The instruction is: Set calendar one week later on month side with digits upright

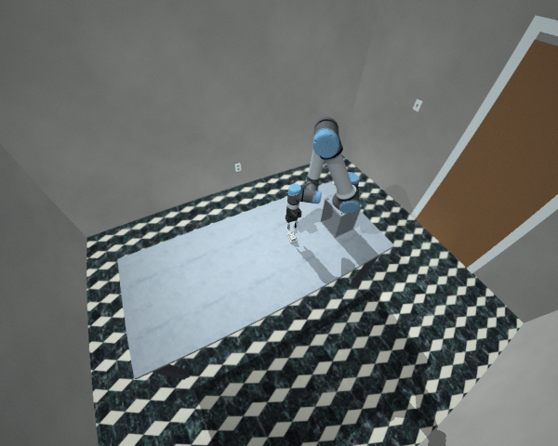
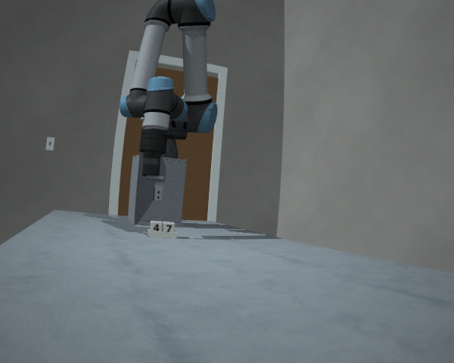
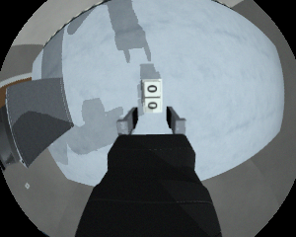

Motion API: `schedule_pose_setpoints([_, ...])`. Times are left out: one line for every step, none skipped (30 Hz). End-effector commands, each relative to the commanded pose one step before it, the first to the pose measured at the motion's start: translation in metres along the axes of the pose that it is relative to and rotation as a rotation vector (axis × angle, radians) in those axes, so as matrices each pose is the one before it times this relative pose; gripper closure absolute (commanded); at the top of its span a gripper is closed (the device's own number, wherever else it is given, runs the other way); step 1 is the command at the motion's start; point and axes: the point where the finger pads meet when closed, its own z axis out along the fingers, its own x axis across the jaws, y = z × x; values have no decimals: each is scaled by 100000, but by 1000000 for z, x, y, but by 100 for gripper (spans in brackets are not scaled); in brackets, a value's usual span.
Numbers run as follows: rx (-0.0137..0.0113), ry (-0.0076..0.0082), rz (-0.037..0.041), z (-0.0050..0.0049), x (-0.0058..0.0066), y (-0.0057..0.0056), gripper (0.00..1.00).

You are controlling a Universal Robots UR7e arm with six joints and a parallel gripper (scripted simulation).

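Note:
The small white block calendar (image 2: 162,229) stands on the grey table near the robot's base. Its two cubes sit side by side in the tray; in the exterior view the left cube (image 2: 155,227) shows a 4 and the right cube (image 2: 168,227) shows a 7. In the wrist view the calendar (image 3: 152,97) shows two 0 digits on the cubes' tops. It is tiny in the top view (image 1: 292,237). My gripper (image 3: 152,113) hangs above the calendar with fingers open and empty, well clear of the cubes; it also shows in the exterior view (image 2: 157,183).
The robot's grey pedestal (image 2: 159,190) stands just behind the calendar. The table (image 1: 231,278) stretches wide toward the front and left. A brown door (image 1: 505,158) is in the wall behind the robot.

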Motion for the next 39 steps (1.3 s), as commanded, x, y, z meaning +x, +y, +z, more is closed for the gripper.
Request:
schedule_pose_setpoints([-42, 83, 7, 3461, 278, 68, 10])
schedule_pose_setpoints([0, 0, 0, 1020, 5, -10, 10])
schedule_pose_setpoints([0, 0, 0, 1096, 1, -14, 10])
schedule_pose_setpoints([0, 0, 0, 1169, -4, -17, 10])
schedule_pose_setpoints([0, 0, 0, 1238, 13, -9, 10])
schedule_pose_setpoints([0, 0, 0, 1302, 7, -13, 10])
schedule_pose_setpoints([0, 0, 0, 1362, 1, -18, 10])
schedule_pose_setpoints([0, 0, 0, 1417, 3, -17, 10])
schedule_pose_setpoints([0, 0, 0, 1466, 12, -13, 10])
schedule_pose_setpoints([0, 0, 0, 0, 0, 0, 10])
schedule_pose_setpoints([0, 0, 0, 0, 0, 0, 10])
schedule_pose_setpoints([0, 0, 0, 1509, 3, -18, 10])
schedule_pose_setpoints([0, 0, 0, 1546, 0, -20, 10])
schedule_pose_setpoints([0, 0, 0, 1577, 14, -13, 10])
schedule_pose_setpoints([0, 0, 0, 1601, 4, -19, 10])
schedule_pose_setpoints([0, 0, 0, 1617, 0, -21, 10])
schedule_pose_setpoints([0, 0, 0, 1628, 14, -14, 10])
schedule_pose_setpoints([0, 0, 0, 1631, 3, -20, 10])
schedule_pose_setpoints([0, 0, 0, 1627, 2, -20, 10])
schedule_pose_setpoints([0, 0, 0, 1616, 13, -14, 10])
schedule_pose_setpoints([0, 0, 0, 1597, 3, -19, 10])
schedule_pose_setpoints([0, 0, 0, 1572, 2, -19, 10])
schedule_pose_setpoints([0, 0, 0, 1541, 13, -14, 10])
schedule_pose_setpoints([0, 0, 0, 1501, 3, -18, 10])
schedule_pose_setpoints([0, 0, 0, 1455, -1, -20, 10])
schedule_pose_setpoints([0, 0, 0, 1405, 13, -11, 10])
schedule_pose_setpoints([0, 0, 0, 0, 0, 0, 10])
schedule_pose_setpoints([0, 0, 0, 0, 0, 0, 10])
schedule_pose_setpoints([0, 0, 0, 1346, 5, -15, 10])
schedule_pose_setpoints([0, 0, 0, 1283, -2, -18, 10])
schedule_pose_setpoints([0, 0, 0, 1216, 6, -13, 10])
schedule_pose_setpoints([0, 0, 0, 1144, 9, -10, 10])
schedule_pose_setpoints([0, 0, 0, 1066, 4, -12, 10])
schedule_pose_setpoints([0, 0, 0, 986, 0, -13, 10])
schedule_pose_setpoints([0, 0, 0, 903, -2, -13, 10])
schedule_pose_setpoints([0, 0, 0, 821, 9, -6, 10])
schedule_pose_setpoints([0, 0, 0, 735, 6, -6, 10])
schedule_pose_setpoints([0, 0, 0, 649, 4, -7, 10])
schedule_pose_setpoints([0, 0, 0, 564, 2, -6, 10])
